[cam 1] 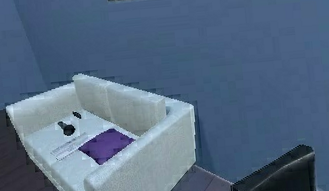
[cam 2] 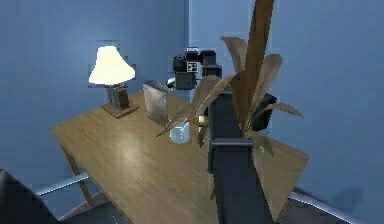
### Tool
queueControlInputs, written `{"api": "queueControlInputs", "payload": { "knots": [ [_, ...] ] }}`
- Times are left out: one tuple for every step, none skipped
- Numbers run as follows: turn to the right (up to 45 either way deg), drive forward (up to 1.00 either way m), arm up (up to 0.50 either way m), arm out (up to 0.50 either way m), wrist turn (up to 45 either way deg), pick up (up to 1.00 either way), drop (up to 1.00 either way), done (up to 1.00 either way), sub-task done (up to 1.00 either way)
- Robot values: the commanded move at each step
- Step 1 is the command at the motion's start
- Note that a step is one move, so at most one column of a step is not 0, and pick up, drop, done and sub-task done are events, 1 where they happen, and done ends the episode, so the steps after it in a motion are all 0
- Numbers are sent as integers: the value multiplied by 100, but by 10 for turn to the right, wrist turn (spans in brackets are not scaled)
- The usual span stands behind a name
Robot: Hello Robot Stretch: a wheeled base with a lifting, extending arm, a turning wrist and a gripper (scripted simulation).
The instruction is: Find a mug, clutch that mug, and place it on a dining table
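Observation:
A small pale mug (cam 2: 180,131) stands on a wooden table (cam 2: 120,150) in the arm side view, near the table's middle. My arm (cam 2: 232,150) rises as a dark bar from the bottom edge, right of the mug. At its far end sit two white marked squares (cam 2: 186,64), with the gripper (cam 2: 190,82) as a dark body among them. The gripper is farther up the picture than the mug, with a plant's leaves crossing in front. I cannot tell whether it holds anything.
On the table stand a lit lamp (cam 2: 110,70), a brown upright box (cam 2: 157,100) and a tall plant with brown leaves (cam 2: 255,70). A dark chair (cam 2: 20,200) is at the bottom left. Ahead, a white sofa (cam 1: 124,117) with a purple cushion (cam 1: 105,145) stands against a blue wall.

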Motion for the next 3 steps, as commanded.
{"api": "queueControlInputs", "payload": {
  "knots": [
    [0,0,4,0,0,0,0,0,0],
    [0,0,0,-8,0,0,0,0,0],
    [0,0,0,0,0,0,0,100,0]
  ]
}}
